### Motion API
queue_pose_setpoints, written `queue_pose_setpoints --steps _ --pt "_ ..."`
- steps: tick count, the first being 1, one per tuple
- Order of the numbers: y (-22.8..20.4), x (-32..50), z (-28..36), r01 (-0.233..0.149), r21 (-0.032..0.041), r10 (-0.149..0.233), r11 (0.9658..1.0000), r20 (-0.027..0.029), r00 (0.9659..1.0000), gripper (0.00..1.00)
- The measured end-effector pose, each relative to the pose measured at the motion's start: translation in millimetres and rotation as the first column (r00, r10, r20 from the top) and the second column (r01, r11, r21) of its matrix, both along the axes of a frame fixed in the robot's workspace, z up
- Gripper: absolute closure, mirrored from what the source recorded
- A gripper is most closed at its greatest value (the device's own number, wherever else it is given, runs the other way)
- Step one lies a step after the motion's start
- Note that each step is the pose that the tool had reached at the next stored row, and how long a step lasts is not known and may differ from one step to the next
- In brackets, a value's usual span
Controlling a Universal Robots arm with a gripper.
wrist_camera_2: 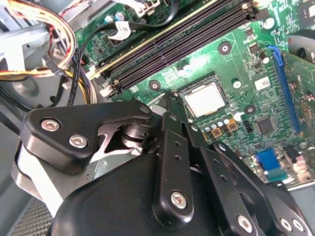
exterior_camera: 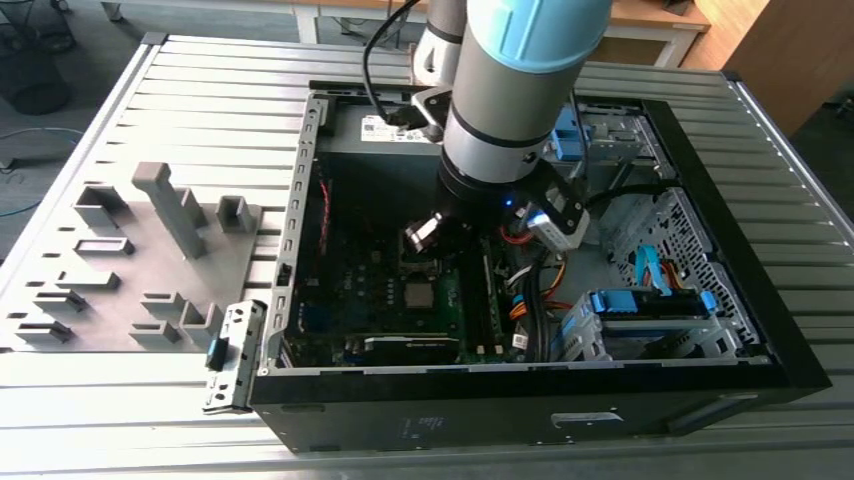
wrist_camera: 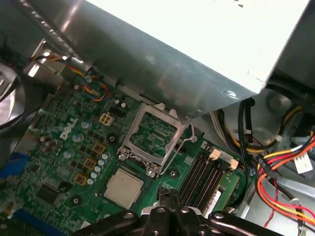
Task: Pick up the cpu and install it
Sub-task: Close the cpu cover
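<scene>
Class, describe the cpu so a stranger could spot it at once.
Look inside the open black computer case, at its green motherboard. Beside the raised metal socket frame lies the cpu: a small flat square, its silvery-grey face unlike the dark chips around it.

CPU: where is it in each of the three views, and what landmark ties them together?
Exterior view: the cpu lies flat on the motherboard, mid-floor of the open case.
Second wrist view: the cpu sits beside the black memory slots.
First wrist view: the cpu lies next to the raised socket frame.
Shared landmark: the green motherboard around it.
</scene>
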State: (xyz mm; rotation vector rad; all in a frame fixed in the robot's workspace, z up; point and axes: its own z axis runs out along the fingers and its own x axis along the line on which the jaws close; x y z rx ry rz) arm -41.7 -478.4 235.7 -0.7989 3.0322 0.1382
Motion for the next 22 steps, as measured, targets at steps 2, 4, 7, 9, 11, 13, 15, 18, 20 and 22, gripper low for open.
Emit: queue_pose_setpoints --steps 2,4,7,9,11,13,15,18,20,22 --pt "0.0 0.0 -0.1 -0.029 0.0005 0.029 0.9996 0.0002 0.9996 0.90" --pt "0.0 0.0 -0.2 -0.057 0.0008 0.057 0.9984 0.0005 0.9984 0.90" --pt "0.0 0.0 -0.4 -0.101 0.0015 0.101 0.9949 0.0016 0.9949 0.90" --pt "0.0 0.0 -0.6 -0.131 0.0019 0.131 0.9914 0.0025 0.9914 0.90" --pt "0.0 0.0 -0.7 -0.160 0.0024 0.160 0.9871 0.0034 0.9871 0.90" --pt "0.0 0.0 -0.8 -0.188 0.0027 0.188 0.9821 0.0043 0.9821 0.90" --pt "0.0 0.0 -0.9 -0.218 0.0031 0.217 0.9761 0.0054 0.9760 0.90" --pt "0.0 0.0 -1.1 -0.260 0.0037 0.260 0.9657 0.0076 0.9657 0.90" --pt "0.0 0.0 -1.2 -0.287 0.0041 0.287 0.9580 0.0091 0.9580 0.90" --pt "0.0 0.0 -1.4 -0.313 0.0046 0.313 0.9497 0.0110 0.9497 0.90"
